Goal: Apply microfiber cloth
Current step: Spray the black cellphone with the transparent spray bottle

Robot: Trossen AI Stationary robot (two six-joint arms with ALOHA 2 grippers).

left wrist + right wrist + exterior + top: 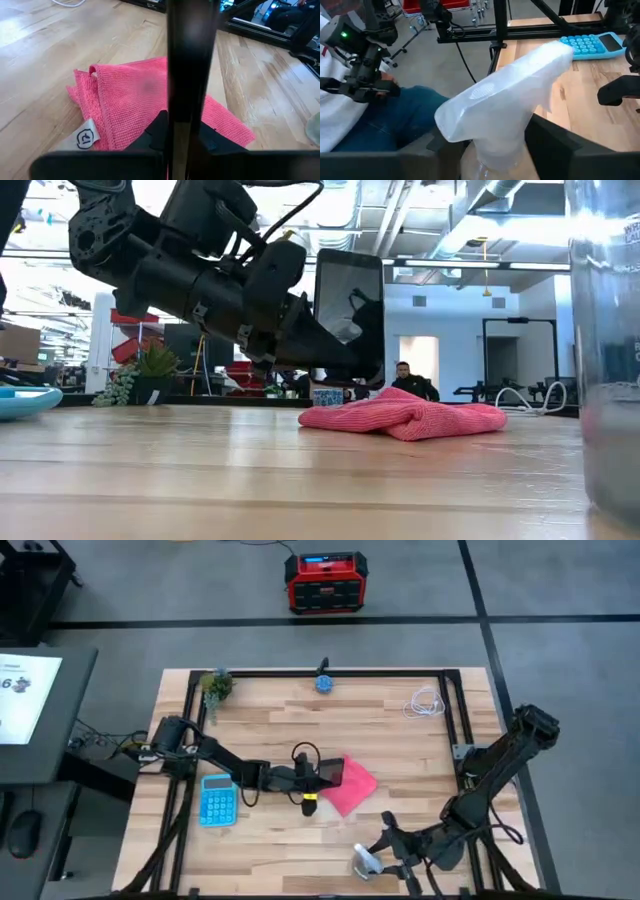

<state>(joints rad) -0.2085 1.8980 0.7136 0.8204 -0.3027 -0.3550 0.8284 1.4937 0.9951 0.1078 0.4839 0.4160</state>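
Holding the black phone (349, 305) upright, the left gripper (312, 776) sits at frame centre in the high view, fingers clenched on the phone's lower edge, just above the crumpled microfiber cloth (350, 785) on the tabletop (400, 740). The right gripper (372, 858), at lower centre-right, grasps a clear spray bottle (505, 100). Likely risks: the phone may slip from so narrow a hold, or drag the loose cloth along instead of rubbing against it.

Even overhead light falls on my table (400, 740), throwing only faint shadows; across the table, ceiling lamps and windows glare white, leaving my left arm (200, 270) a dark silhouette; the near bottle (605, 350) is blurred; the phone (190, 75) close before my left wrist smears out of focus.
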